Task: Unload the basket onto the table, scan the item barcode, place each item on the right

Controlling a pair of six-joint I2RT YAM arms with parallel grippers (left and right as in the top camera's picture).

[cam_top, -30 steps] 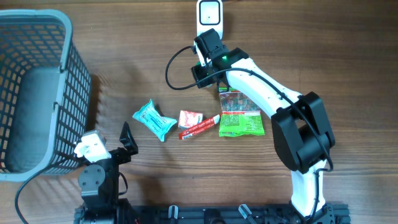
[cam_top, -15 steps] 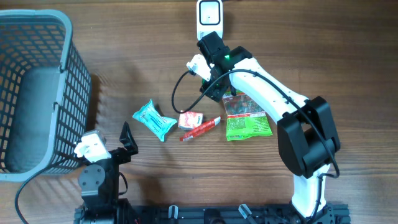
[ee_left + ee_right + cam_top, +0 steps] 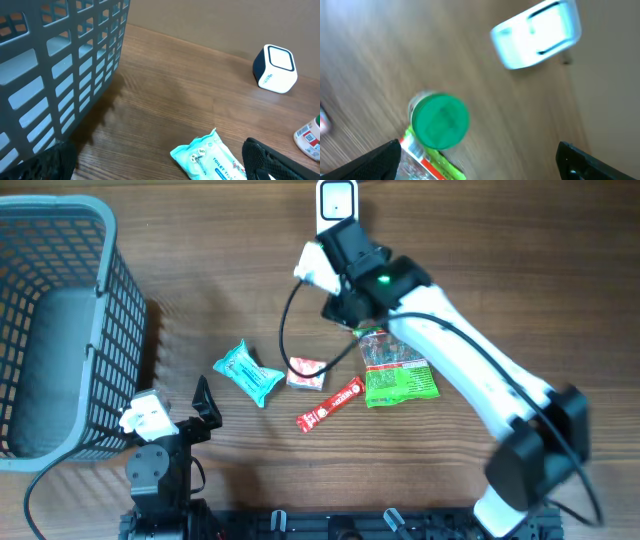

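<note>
The white scanner [image 3: 338,202] stands at the table's far edge and also shows as the scanner [image 3: 537,34] and the scanner [image 3: 275,68]. My right gripper [image 3: 348,288] hangs just in front of it. In the wrist view the right gripper [image 3: 485,160] is open and holds nothing. A green-capped item [image 3: 439,121] stands upright below it, on the edge of the green snack bag [image 3: 398,370]. My left gripper [image 3: 203,405] rests near the front, and the left gripper [image 3: 160,164] is open and empty, with a teal wipes pack [image 3: 210,160] lying ahead of it.
A grey mesh basket [image 3: 60,240] fills the left side. A teal wipes pack [image 3: 248,372], a small red-and-white packet [image 3: 306,372] and a red stick packet [image 3: 330,405] lie mid-table. The right arm's cable [image 3: 285,330] loops over them.
My right gripper has opened wide and its arm has swung and lifted. The red stick packet has slid down and slightly right. The green bag has shifted slightly right. The left arm is still.
</note>
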